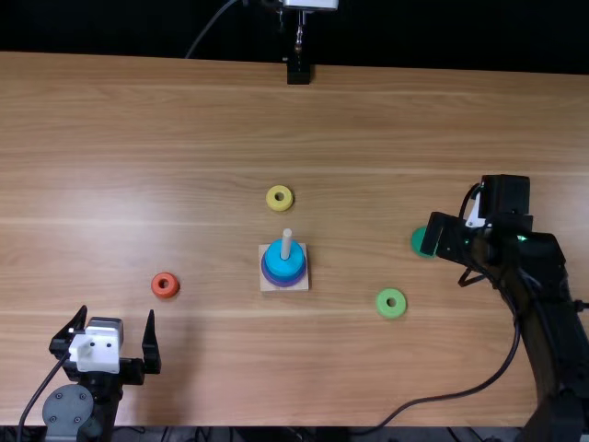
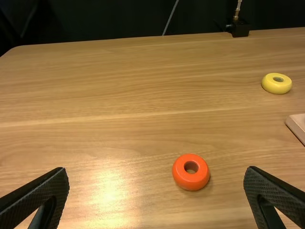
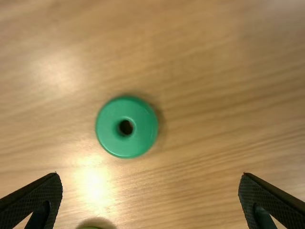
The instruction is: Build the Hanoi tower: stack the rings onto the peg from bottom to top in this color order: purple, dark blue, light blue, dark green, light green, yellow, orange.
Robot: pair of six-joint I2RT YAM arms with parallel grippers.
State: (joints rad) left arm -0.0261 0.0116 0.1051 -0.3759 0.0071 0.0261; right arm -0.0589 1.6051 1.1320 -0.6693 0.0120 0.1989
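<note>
So the peg [image 1: 286,242] is wearing a light blue ring [image 1: 274,257] up top, purple ring [image 1: 284,283] lower. Dark green ring [image 1: 420,242] is lying around its 3 o'clock, right tool [image 1: 447,258] hovering there wide open, empty; left tool [image 1: 117,315] is gaping empty toward 8.

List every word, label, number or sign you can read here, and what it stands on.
None can be read on the orange ring, yellow ring, dark green ring or peg base.
Left arm's white plate: any marking is too small to read.
</note>
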